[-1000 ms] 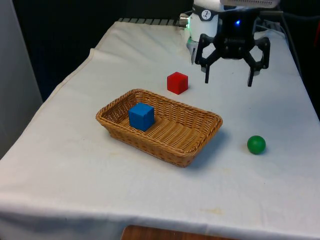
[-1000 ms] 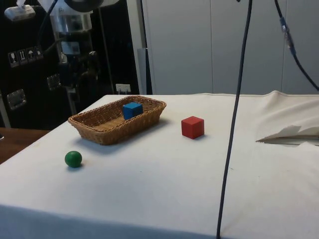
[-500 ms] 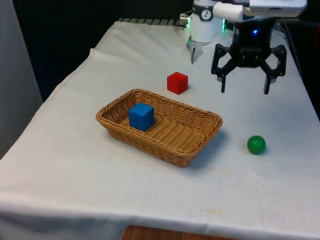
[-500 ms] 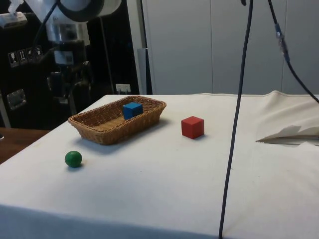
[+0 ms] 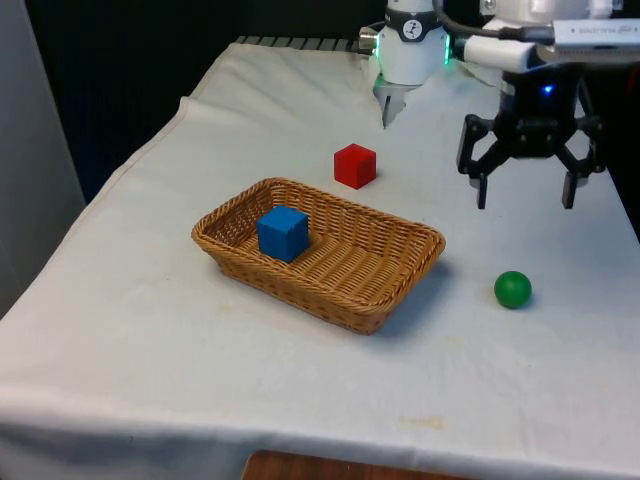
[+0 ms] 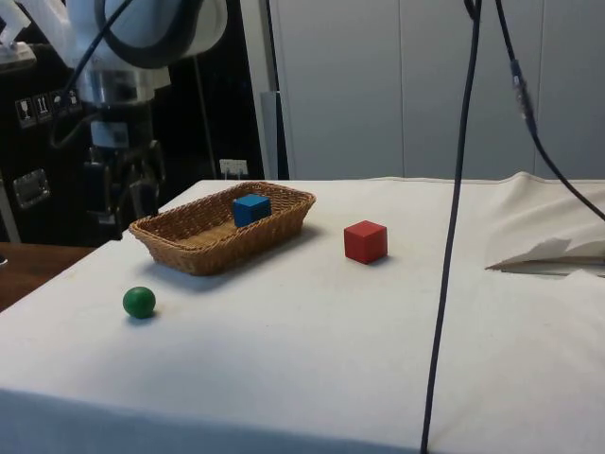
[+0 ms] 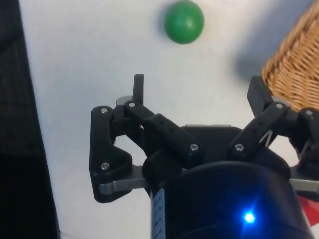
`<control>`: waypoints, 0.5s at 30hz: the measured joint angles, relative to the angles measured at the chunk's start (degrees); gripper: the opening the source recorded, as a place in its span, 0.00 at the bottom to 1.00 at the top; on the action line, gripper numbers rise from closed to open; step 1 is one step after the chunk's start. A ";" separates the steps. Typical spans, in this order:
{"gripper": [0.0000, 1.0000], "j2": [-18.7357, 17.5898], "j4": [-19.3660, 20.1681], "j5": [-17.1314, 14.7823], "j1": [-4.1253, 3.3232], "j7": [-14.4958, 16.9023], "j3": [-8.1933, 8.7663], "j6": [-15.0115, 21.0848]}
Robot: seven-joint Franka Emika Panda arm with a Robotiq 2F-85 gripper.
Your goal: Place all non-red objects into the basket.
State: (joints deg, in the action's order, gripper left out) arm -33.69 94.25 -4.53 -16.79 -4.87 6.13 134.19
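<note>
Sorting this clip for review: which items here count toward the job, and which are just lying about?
Part of the job: green ball, on the cloth outside the basket; blue cube, already inside; wicker basket; open gripper, empty above the cloth.

Just lying about: red cube, on the cloth beyond the basket.

basket (image 7: 294,69): cut off at the wrist picture's edge, one woven corner visible
red cube (image 7: 311,211): a sliver showing behind the gripper body
blue cube (image 6: 250,209): lower part hidden by the basket wall in the side view
arm (image 6: 132,38): cut off at upper left of the side view
</note>
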 measured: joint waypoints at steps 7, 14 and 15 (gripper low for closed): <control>1.00 -1.66 0.00 0.00 0.00 0.00 -1.38 2.35; 1.00 -3.32 0.00 0.17 0.00 0.74 -1.66 4.93; 1.00 -3.32 0.00 0.17 0.00 0.74 -1.66 4.93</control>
State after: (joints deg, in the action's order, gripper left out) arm -37.01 94.25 -4.35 -16.79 -4.13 4.47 139.11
